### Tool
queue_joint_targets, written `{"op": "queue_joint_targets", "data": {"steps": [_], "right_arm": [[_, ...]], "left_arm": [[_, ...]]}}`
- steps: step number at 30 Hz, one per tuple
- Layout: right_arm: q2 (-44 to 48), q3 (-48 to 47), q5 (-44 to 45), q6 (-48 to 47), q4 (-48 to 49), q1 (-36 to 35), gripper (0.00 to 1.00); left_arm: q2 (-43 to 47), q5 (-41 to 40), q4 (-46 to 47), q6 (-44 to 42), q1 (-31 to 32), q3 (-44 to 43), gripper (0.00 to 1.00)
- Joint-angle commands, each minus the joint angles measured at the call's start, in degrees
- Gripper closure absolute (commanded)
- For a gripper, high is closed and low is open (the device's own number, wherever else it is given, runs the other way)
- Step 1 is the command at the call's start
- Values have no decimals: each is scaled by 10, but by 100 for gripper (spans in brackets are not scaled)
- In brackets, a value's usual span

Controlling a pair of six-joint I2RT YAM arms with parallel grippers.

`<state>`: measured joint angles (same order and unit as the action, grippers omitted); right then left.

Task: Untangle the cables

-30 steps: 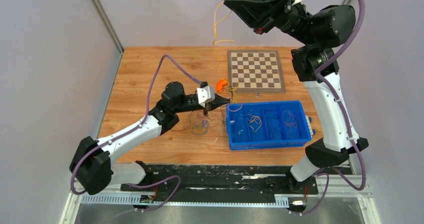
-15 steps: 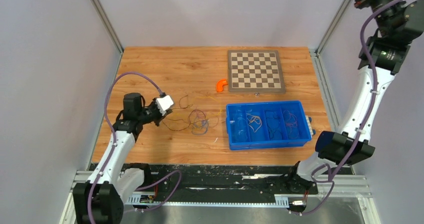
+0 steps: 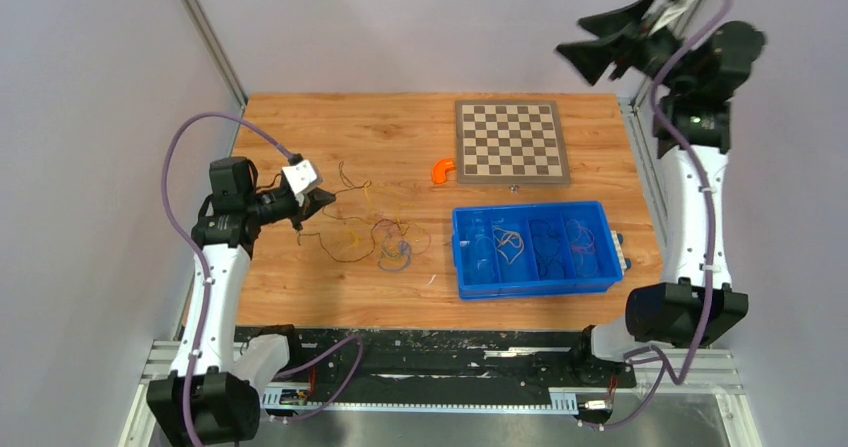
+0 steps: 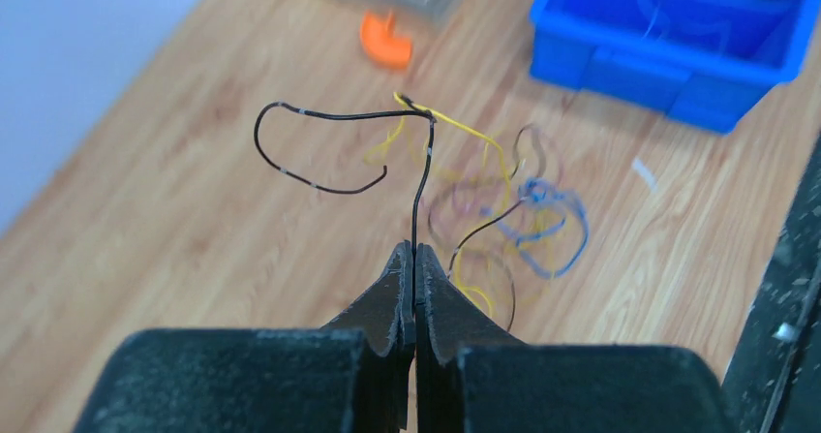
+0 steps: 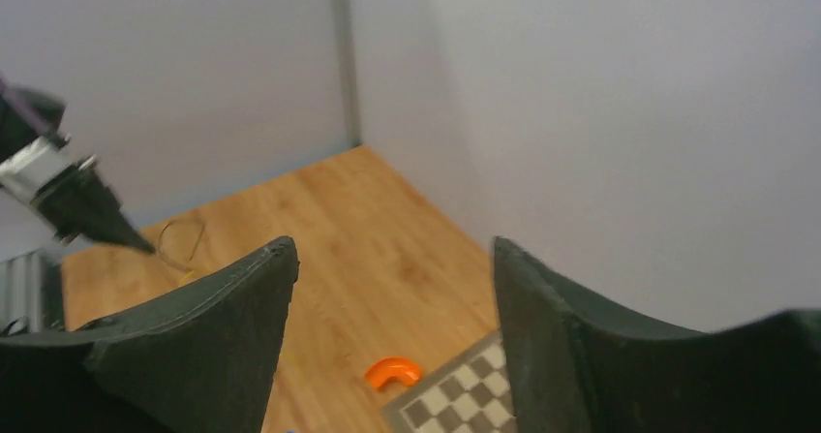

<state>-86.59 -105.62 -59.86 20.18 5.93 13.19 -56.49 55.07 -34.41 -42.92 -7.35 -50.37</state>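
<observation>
A: Where did the left gripper (image 4: pixel 414 255) stand against the cables (image 3: pixel 385 245)?
B: At the left side of the wooden table (image 3: pixel 290 127), with the loose heap of cables lying on the boards to its right, between it and the blue bin (image 3: pixel 530 285). Its jaws were pressed together on one black cable (image 4: pixel 329 118) — the wire rose straight out from between the tips, then bent over into an open loop on the left of the wrist view.
A: Was that wire clear of the others?
B: Not quite. A yellow strand (image 4: pixel 465 133) met it at the top bend and ran down into the heap, where purple-blue and reddish strands lay looped over one another. A second black strand curved from near the tips towards that heap — whether it was the same wire I could not tell.
A: And the right gripper (image 5: pixel 394 247)?
B: It hung high over the far right corner, well apart from the cables, its fingers spread wide with nothing between them. Below it lay the chessboard (image 3: pixel 512 142), with an orange curved piece (image 3: pixel 441 170) just beside the board's near left corner. More thin wires sat in the bin's compartments
</observation>
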Motion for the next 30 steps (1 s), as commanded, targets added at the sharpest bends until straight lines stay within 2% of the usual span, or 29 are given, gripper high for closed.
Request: {"op": "queue_joint_targets", "data": {"steps": [1, 3, 7, 10, 13, 17, 24, 30], "right_arm": [[71, 108, -51, -164, -78, -137, 23], [82, 144, -19, -207, -110, -209, 14], [83, 197, 48, -243, -121, -325, 5], [73, 219, 68, -272, -120, -390, 2], [57, 229, 60, -282, -120, -421, 8], [45, 243, 60, -277, -113, -443, 22], [40, 290, 113, -233, -72, -498, 22], [-13, 282, 162, -213, -26, -525, 23]], "left_arm": [[42, 99, 31, 134, 38, -61, 100], [50, 107, 55, 190, 55, -77, 100], [54, 105, 103, 306, 91, -101, 100], [55, 124, 166, 409, 98, -104, 100], [58, 141, 214, 474, 100, -105, 100], [60, 141, 234, 503, 102, -107, 100], [57, 129, 279, 567, 104, -97, 100], [54, 124, 295, 587, 109, -102, 100]]}}
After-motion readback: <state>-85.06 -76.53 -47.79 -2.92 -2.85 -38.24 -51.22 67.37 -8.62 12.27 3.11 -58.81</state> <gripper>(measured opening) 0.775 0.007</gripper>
